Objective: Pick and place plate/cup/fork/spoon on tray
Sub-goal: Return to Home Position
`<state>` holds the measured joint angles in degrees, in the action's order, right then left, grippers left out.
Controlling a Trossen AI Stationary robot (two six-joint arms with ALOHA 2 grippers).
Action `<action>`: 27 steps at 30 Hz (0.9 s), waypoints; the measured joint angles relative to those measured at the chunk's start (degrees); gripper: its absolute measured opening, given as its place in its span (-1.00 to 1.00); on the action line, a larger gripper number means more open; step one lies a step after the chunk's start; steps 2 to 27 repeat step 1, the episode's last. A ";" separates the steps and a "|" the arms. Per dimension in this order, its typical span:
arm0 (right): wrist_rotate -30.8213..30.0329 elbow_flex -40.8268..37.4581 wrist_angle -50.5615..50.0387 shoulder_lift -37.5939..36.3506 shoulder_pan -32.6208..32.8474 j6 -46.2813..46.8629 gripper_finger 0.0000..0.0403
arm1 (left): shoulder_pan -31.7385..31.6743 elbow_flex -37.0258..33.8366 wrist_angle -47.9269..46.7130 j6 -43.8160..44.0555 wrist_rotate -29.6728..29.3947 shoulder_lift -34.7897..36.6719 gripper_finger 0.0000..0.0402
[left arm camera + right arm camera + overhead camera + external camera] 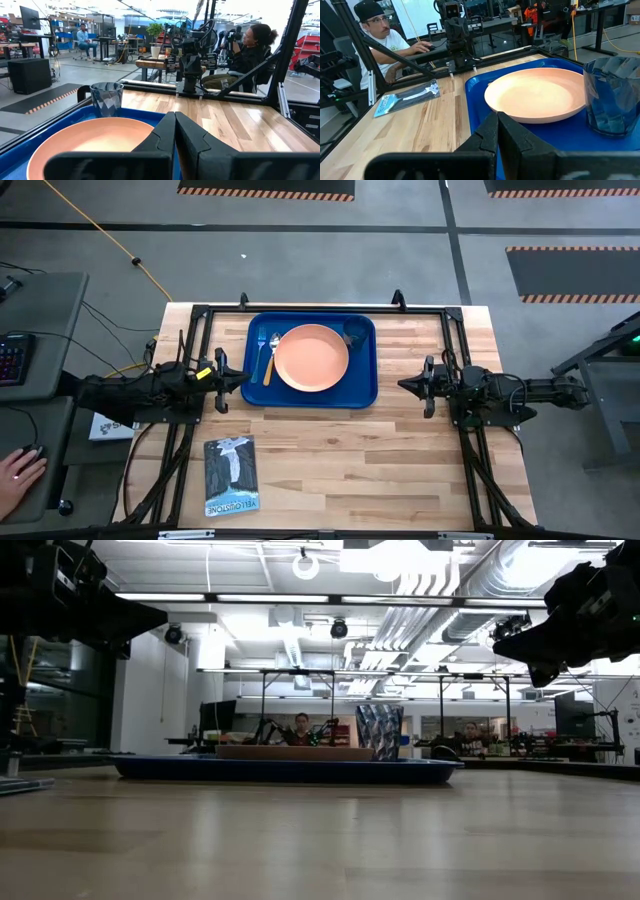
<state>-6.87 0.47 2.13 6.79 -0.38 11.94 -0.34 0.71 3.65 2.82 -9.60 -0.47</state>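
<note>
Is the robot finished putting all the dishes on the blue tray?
Nearly. Done: the plate, cup and spoon all sit on the tray, and the blue bit beside the spoon looks like the fork. In hand: nothing; the left tool and right tool are shut and empty, one on each side of the tray. Left: only parking them, it seems.

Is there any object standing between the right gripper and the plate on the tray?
Nothing visible does, beyond the tray's low rim. The right gripper, shut, sits just outside it, facing the plate. The cup stands aside in a tray corner. The left gripper waits opposite.
</note>
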 joint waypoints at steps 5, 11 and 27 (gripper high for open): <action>-0.02 0.00 0.00 0.00 0.00 -0.02 -1.00 | 0.00 0.00 0.01 0.01 0.00 0.00 -1.00; -0.02 0.00 0.00 0.00 0.00 -0.02 -1.00 | 0.00 0.00 0.01 0.01 0.00 0.00 -1.00; -0.02 0.00 0.00 0.00 0.00 -0.02 -1.00 | 0.00 0.00 0.01 0.01 0.00 0.00 -1.00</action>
